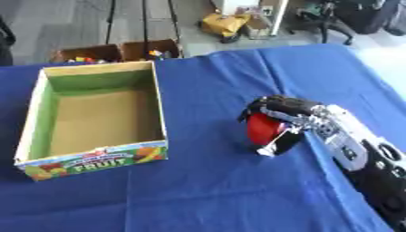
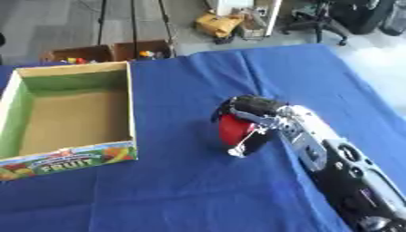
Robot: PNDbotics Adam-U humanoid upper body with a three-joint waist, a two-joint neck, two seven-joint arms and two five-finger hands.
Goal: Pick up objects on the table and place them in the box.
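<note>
right hand (image 1: 287, 113): i see it curled round the red object (image 1: 264, 128)
box (image 1: 156, 105): well apart, to its left

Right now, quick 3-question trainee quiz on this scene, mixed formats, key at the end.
1. True or false: the box already holds the red object.
2. Which hand is curled round the red object? A) left B) right C) neither
3. Fill in: the red object sits to the ____ of the box on the blue cloth.

Key: 1 false, the box's floor is bare; 2 B; 3 right.
</note>
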